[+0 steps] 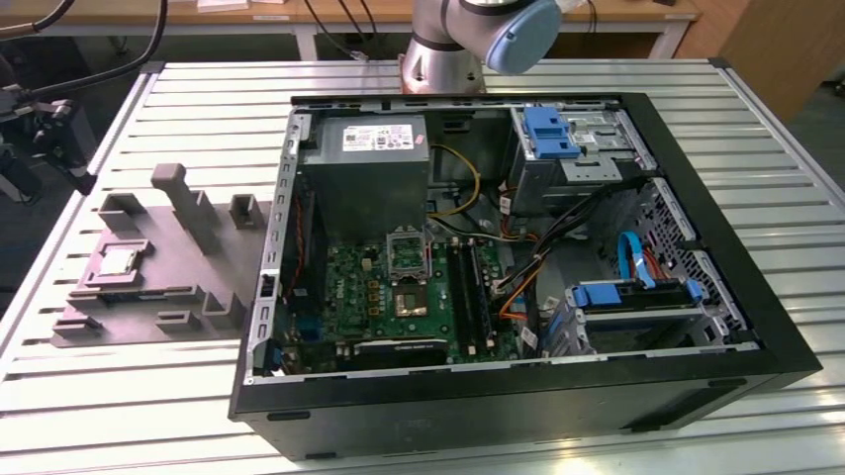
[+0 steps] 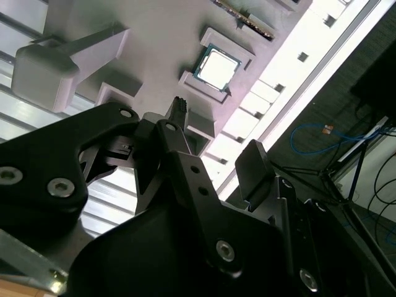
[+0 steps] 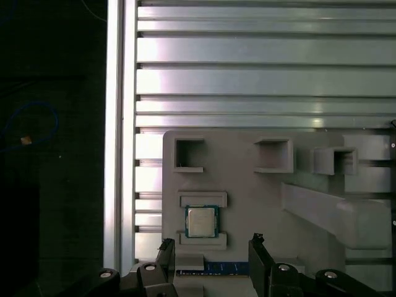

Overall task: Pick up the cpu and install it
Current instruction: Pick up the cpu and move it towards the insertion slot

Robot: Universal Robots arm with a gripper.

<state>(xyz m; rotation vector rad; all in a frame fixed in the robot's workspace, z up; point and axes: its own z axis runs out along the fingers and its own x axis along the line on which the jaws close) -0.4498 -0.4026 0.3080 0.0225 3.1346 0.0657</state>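
Black metal fingers [image 3: 257, 247] of the pincer [image 3: 211, 247] stood nearest to the lens in both wrist views, wide apart and with nothing between them. The opening of the pincer [image 2: 216, 133] looked broader than the chip, so I judged it ready but not yet closed on anything.

Just ahead of the fingertips, in the first wrist view, lay the cpu [image 3: 202, 221], a small flat square chip with a pale silvery top and a thin green border. It sat flat in a shallow pocket of the grey plastic holder tray [image 3: 247, 198], between two low grey bars. Being square, it had no long axis; its two free edges faced the two fingers, and it lay below the gap, a little nearer to one finger.

In the exterior view the cpu [image 1: 117, 261] was at the left, on the tray [image 1: 145, 287], well apart from the dark square socket [image 1: 407, 252] on the green motherboard [image 1: 396, 297] inside the open black computer case [image 1: 739, 297]. Both rested on the slatted aluminium table [image 1: 119, 406].
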